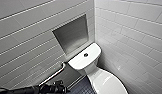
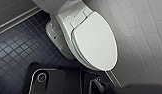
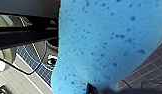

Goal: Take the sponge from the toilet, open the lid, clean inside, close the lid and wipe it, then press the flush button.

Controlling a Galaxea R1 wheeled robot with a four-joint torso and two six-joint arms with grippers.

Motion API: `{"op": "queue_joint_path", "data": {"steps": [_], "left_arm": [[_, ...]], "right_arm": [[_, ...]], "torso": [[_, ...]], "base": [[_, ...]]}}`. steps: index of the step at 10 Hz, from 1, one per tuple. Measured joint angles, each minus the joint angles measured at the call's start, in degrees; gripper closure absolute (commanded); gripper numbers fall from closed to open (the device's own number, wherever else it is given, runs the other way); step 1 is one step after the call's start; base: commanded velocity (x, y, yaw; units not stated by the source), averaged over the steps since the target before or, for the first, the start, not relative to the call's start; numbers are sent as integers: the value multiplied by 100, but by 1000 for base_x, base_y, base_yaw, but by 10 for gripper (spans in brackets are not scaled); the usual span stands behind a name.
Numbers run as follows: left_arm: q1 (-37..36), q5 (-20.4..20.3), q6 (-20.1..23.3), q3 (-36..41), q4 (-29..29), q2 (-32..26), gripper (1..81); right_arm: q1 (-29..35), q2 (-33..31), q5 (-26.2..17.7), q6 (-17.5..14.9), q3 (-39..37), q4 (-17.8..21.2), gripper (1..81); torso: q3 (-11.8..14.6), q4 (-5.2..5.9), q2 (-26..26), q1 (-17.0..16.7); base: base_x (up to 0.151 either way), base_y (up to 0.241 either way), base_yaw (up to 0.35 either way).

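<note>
Sponge [image 3: 104, 45] looks squeezed in your right gripper [image 3: 97, 88]; left gripper [image 1: 56, 87] unreadable; lid [image 2: 95, 40] is down, so hook its front rim gently

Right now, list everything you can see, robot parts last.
toilet: one, white, in the corner of the tiled walls
lid: one, white, down over the bowl
flush button: one, dark and round, on the tank top
sponge: one, bright blue, carried close at the right wrist, above the floor
wall niche: one, grey, above the tank
grab bar: one, metal, low on the wall beside the tank
walls: white tiles
floor: small dark blue tiles
left arm: one, black, low beside the toilet
wrist plate: one, dark, on the left wrist
</note>
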Motion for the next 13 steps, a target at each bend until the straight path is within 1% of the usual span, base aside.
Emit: {"op": "queue_joint_path", "data": {"steps": [3, 4, 6, 7, 10, 13], "left_arm": [[1346, -116, 9, -143, 477, -44, 811], [1759, -185, 20, -339, 641, -22, 811], [2484, -428, 22, -1003, 917, 234, 811], [2801, -563, 24, -1469, 1069, 503, 811], [3309, -965, 38, -2870, 1395, 1347, 811], [3766, -1158, 52, -4346, 1540, 2254, 811]], "right_arm": [[-2, 11, -4, 0, -16, -2, 811], [-2, 11, -4, 0, -46, -2, 811], [-2, 26, -6, 0, -68, -2, 811], [0, 69, -6, 0, -72, -2, 811], [0, 102, -9, -2, -72, -11, 811], [-2, 105, -87, -2, -74, -16, 811]], "torso": [[0, 0, -2, -2], [0, 0, -2, -2], [2, 0, -2, -2], [4, 0, -5, -5], [9, 0, -5, -7], [11, 0, -6, -11]], "base": [[0, 0, 0], [0, 0, 0], [0, 0, 0], [0, 0, 0], [0, 0, 0], [0, 0, 0]]}}
